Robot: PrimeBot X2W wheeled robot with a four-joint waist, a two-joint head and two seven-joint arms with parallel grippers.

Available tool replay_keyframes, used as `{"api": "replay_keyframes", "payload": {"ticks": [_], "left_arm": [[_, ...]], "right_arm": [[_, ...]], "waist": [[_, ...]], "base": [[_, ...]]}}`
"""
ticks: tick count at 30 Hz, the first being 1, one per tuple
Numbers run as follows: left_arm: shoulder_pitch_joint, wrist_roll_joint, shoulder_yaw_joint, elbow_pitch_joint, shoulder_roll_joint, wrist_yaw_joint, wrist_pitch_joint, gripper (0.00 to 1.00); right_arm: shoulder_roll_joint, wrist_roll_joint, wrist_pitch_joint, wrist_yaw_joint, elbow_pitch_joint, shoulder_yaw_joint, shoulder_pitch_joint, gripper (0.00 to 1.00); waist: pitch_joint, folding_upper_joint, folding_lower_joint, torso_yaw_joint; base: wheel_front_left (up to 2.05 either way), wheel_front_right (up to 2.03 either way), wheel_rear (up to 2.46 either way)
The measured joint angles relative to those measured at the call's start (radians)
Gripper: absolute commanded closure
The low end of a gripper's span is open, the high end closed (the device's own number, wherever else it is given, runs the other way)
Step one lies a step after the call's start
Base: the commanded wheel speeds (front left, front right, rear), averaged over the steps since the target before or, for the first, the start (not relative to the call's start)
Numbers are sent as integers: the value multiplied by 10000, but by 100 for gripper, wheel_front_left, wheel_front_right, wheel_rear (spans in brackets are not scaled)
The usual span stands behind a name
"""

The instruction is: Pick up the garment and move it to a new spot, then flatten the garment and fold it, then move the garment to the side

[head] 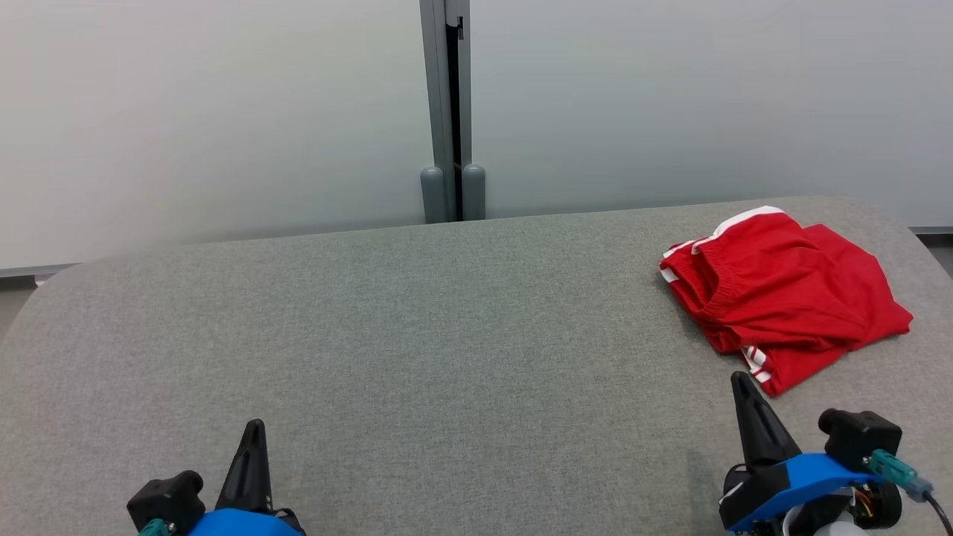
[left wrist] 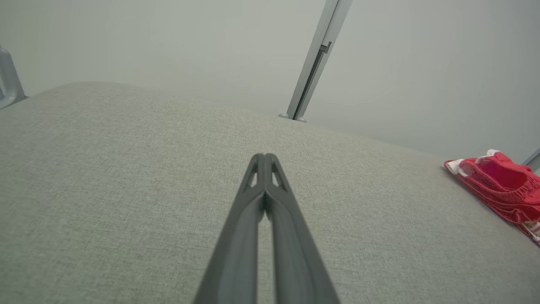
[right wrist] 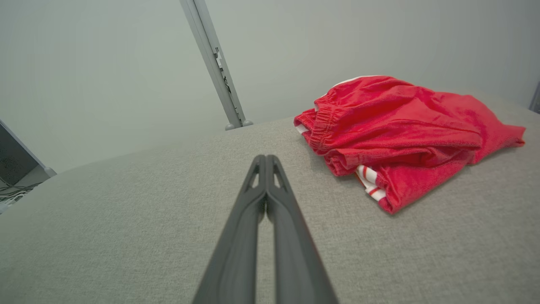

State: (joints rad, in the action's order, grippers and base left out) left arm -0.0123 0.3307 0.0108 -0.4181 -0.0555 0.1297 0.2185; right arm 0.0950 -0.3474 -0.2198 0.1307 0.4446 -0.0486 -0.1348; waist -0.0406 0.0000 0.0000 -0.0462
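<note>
The garment (head: 782, 294) is a pair of red shorts with white side stripes, lying crumpled and loosely folded on the grey fabric table (head: 417, 335) at the far right. In the right wrist view the garment (right wrist: 405, 131) lies ahead and to the right of my shut right gripper (right wrist: 266, 157). In the head view my right gripper (head: 738, 378) sits just below the garment's near edge, apart from it. My left gripper (head: 255, 424) is at the lower left, far from the garment, and its fingers are pressed together (left wrist: 265, 156) with nothing between them. The garment (left wrist: 502, 185) appears at the left wrist view's right edge.
A grey post (head: 450, 112) with two rounded feet stands behind the table's far edge against a pale wall. The table's corners are rounded. The wide middle and left of the grey surface lie bare.
</note>
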Motion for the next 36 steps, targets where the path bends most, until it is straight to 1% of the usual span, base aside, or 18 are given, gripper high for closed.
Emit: {"api": "replay_keyframes", "payload": {"ticks": [15,36], "left_arm": [[-112,2568,-224,374,4,0,-623,100],[-331,5614,-516,782,29,-2,-1427,100]], "right_arm": [[-86,-2527,616,0,-430,284,13,100],[-203,-5530,1436,-2,-876,679,105,100]], "waist": [[55,0,0,63],[135,0,0,148]], "base": [[0,0,0],[0,0,0]]}}
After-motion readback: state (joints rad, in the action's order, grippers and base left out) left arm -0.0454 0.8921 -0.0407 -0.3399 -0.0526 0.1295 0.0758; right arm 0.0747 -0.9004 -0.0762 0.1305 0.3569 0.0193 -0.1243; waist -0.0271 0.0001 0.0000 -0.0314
